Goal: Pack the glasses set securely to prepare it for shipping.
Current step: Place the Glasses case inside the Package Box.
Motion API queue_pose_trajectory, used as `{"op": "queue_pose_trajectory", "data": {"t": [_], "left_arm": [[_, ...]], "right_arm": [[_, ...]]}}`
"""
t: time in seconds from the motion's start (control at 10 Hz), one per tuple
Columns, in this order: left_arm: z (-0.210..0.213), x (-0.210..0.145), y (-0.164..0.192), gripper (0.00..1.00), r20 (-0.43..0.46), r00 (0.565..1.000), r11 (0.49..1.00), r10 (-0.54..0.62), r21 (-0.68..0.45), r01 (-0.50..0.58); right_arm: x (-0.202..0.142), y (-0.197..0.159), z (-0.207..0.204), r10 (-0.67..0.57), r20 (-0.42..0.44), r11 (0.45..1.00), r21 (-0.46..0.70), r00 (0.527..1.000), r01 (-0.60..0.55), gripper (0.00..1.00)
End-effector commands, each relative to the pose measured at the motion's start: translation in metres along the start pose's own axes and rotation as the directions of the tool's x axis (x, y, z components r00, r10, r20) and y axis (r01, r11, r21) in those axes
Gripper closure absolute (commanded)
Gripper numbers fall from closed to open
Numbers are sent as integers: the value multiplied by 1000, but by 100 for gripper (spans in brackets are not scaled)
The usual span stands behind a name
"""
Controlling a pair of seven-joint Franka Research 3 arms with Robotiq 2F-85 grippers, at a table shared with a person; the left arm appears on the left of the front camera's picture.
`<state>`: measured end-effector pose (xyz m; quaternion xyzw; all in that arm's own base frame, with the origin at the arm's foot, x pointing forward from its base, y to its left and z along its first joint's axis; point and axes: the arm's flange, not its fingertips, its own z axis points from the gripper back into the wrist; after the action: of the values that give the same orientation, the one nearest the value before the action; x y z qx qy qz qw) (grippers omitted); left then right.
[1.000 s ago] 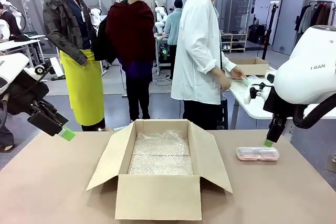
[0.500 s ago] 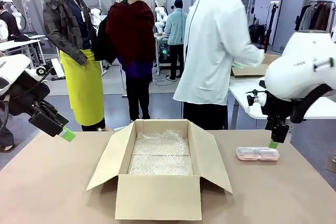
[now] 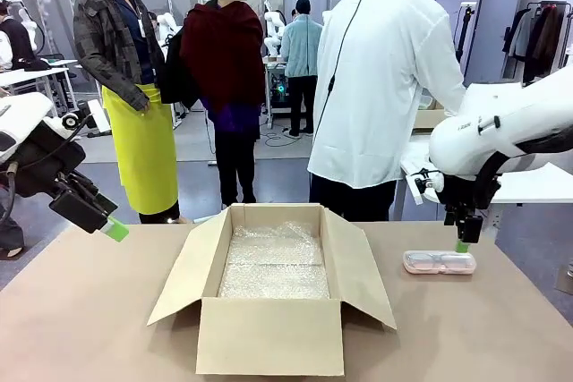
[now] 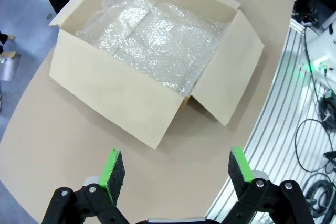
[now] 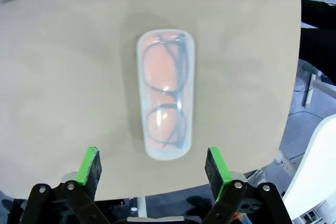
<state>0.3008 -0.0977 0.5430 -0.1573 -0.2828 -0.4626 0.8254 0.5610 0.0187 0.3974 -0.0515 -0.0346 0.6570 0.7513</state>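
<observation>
Moved over the last second: right arm, swung inward from the table's right edge, with the right gripper now hanging just above the far edge of the pink glasses case; person in white, turned away toward the far bench. All else in place. Reads as approach still under way, grasp not yet begun; next move likely an inward descent toward the case's middle and a pinch across the case's short width.

- Table: broad, matte tan, smooth.
- Cardboard box: plain brown, rectangular, four flaps splayed outward; sits mid-table, well apart from the case.
- Bubble wrap: clear, crinkled, glossy; lines the box floor as padding.
- Left gripper: black with green pads, jaws spread wide, empty; hovers off the table's left side, looking down on the box in its wrist view.
- Right gripper, again: jaws spread wide, empty; one pad to either side of the case's near end in its wrist view, no contact evident.
- Pink glasses case, again: flat, translucent, rounded-rectangular, smooth plastic; lies flat on the table's right side, outside the box.
- Spectacles: thin dark frame, two rounded lenses, visible through the lid.
</observation>
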Motion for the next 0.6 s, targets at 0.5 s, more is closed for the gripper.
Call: {"op": "queue_pose_trajectory", "data": {"t": [0.5], "left_arm": [[1,0,0,0,11,1000,1000,-3,-13,3]], "right_arm": [[3,-35,-68,24,122,999,37,992,-29,0]]}}
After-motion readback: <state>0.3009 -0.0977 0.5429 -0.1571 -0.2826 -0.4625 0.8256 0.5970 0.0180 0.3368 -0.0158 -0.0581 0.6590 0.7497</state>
